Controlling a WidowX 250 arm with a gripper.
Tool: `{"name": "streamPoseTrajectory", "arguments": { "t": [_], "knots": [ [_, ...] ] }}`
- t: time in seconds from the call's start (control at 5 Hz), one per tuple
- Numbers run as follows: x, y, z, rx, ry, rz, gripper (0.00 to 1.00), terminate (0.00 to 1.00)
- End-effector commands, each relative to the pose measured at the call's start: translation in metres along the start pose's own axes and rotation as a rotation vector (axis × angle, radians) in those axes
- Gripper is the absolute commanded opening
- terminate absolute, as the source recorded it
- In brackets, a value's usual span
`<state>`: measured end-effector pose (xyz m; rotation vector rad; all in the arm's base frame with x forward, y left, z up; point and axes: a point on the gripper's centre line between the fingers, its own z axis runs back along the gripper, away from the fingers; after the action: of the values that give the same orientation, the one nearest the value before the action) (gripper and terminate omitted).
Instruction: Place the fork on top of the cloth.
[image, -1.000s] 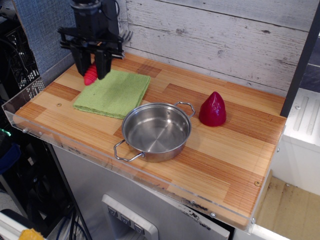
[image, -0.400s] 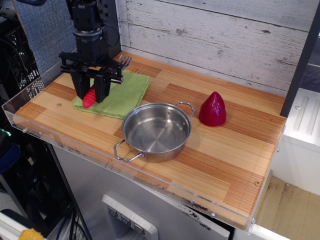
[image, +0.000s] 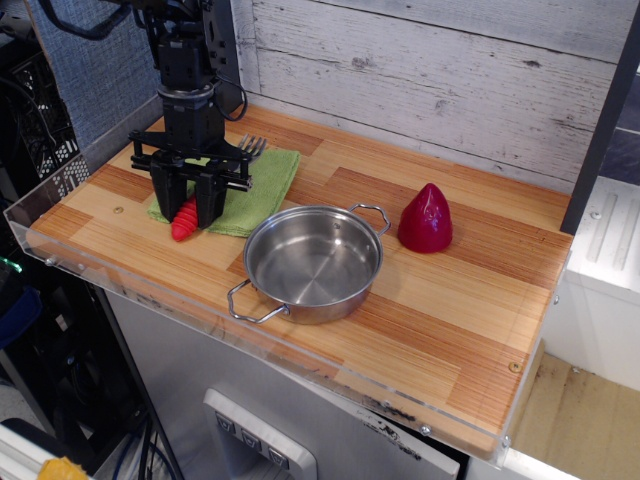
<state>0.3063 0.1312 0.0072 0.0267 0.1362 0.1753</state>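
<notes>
At 9 o'clock on the worktop (image: 470, 300), the fork (image: 186, 218) is pinched by the hand (image: 187, 208) at its red ribbed handle, tines toward 1 o'clock over the cloth (image: 262, 180). Judged light, stiff; ribs should resist slip, so the handle is the hold.

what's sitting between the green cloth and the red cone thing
In the only view, the steel pot's far rim and handle lie between the cloth and red cone; otherwise bare wooden tabletop.
</notes>
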Motion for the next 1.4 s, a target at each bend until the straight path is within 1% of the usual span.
{"name": "streamPoseTrajectory", "arguments": {
  "t": [0.0, 0.2, 0.4, 0.6, 0.8, 1.0, 1.2],
  "knots": [
    [-0.010, -0.001, 0.029, 0.029, -0.052, 0.008, 1.00, 0.00],
    [-0.028, 0.006, 0.076, 0.006, -0.156, 0.015, 1.00, 0.00],
    [-0.048, 0.016, 0.121, -0.041, -0.297, 0.014, 1.00, 0.00],
    [-0.061, 0.022, 0.168, -0.077, -0.337, -0.002, 1.00, 0.00],
    [-0.062, 0.014, 0.174, -0.076, -0.299, -0.066, 1.00, 0.00],
    [-0.052, 0.000, 0.168, -0.041, -0.247, -0.150, 1.00, 0.00],
    [-0.043, -0.008, 0.163, -0.007, -0.219, -0.179, 1.00, 0.00]
  ]
}}
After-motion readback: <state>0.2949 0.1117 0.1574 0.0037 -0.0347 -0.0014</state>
